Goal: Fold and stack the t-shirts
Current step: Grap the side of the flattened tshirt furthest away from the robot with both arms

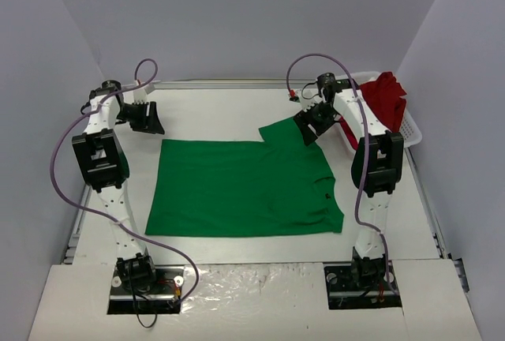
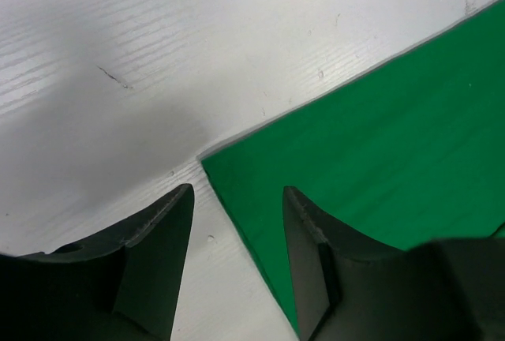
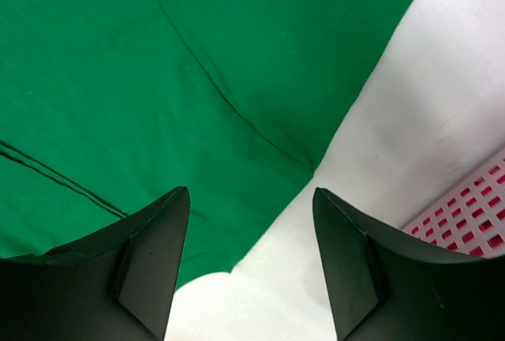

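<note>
A bright green t-shirt [image 1: 245,187] lies spread flat in the middle of the white table, one sleeve poking out at its far right corner [image 1: 280,129]. My left gripper [image 1: 146,120] hovers open just off the shirt's far left corner [image 2: 207,159], nothing between its fingers. My right gripper [image 1: 314,124] hangs open above the far right sleeve's edge [image 3: 260,222], holding nothing. A deep red t-shirt [image 1: 387,96] is bunched in the basket at the back right.
A white plastic lattice basket [image 1: 409,124] stands at the far right, behind my right arm; its wall [image 3: 465,215] shows in the right wrist view. Grey walls close in the table on three sides.
</note>
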### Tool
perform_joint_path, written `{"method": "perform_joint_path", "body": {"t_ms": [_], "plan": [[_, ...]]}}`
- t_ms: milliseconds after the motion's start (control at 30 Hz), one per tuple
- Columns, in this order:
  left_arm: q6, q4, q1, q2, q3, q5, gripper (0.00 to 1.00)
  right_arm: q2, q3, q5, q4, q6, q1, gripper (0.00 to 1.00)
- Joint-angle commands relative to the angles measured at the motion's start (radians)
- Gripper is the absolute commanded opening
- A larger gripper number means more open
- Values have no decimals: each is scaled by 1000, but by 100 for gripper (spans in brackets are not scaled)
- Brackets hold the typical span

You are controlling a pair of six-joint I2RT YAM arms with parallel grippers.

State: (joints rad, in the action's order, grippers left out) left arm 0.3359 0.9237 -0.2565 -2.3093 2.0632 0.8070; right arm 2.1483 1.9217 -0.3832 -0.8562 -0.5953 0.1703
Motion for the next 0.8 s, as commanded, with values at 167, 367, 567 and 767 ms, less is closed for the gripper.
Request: {"method": "perform_joint_path", "body": {"t_ms": [167, 367, 567, 767], "plan": [[84, 86, -6, -58, 63, 44, 46, 28, 30, -11, -44, -6, -6, 59], [114, 86, -6, -91, 64, 34, 45, 42, 17, -11, -50, -9, -6, 57], [140, 96, 2, -107, 54, 43, 44, 53, 14, -6, -53, -9, -6, 57], [179, 124, 20, -116, 32, 18, 42, 62, 7, -2, -55, -9, -6, 56]]}}
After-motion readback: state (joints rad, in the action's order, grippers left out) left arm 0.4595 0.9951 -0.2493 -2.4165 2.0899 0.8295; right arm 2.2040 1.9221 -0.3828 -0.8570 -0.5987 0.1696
